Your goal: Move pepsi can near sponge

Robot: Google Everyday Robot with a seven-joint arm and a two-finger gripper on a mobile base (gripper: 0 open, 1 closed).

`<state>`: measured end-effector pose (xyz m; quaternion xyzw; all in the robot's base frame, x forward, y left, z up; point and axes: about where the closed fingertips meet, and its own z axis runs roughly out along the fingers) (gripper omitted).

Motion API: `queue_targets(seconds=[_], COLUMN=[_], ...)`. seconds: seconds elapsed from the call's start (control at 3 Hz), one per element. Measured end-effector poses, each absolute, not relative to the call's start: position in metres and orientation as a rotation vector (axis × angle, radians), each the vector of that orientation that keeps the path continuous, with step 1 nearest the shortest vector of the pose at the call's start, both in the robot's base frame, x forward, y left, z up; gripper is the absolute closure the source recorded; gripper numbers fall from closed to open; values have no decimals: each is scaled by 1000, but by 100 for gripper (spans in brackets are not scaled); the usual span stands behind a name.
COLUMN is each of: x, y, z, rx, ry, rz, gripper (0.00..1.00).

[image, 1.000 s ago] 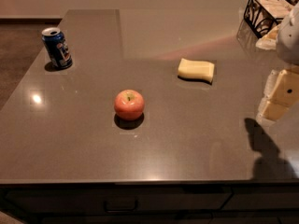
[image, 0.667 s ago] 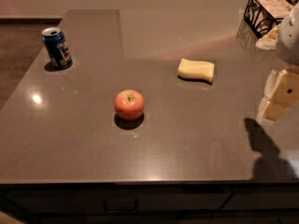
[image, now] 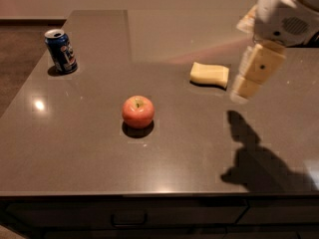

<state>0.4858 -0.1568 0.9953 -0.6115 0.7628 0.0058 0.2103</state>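
Grey table (image: 199,153): pepsi can (image: 61,51) far left of sponge (image: 209,74), apple (image: 138,111) front-left of it. Gripper (image: 243,89) hovers just right of sponge, empty and fully open.

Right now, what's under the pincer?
The pincer hangs above the countertop, just beside the sponge; only its shadow lies beneath. The counter directly behind it is hidden.

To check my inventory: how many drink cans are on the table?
1. The pepsi can stands at the table's far left. The gripper hovers just right of the sponge.
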Motion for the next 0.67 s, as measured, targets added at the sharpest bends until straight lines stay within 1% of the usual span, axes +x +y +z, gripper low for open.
queue_targets(seconds=[0.33,0.67], x=[519,549], y=[-108,-57], z=[999,991], rx=[-1698,-1680], ry=[2062,2039], rz=[72,86], gripper=[0,0])
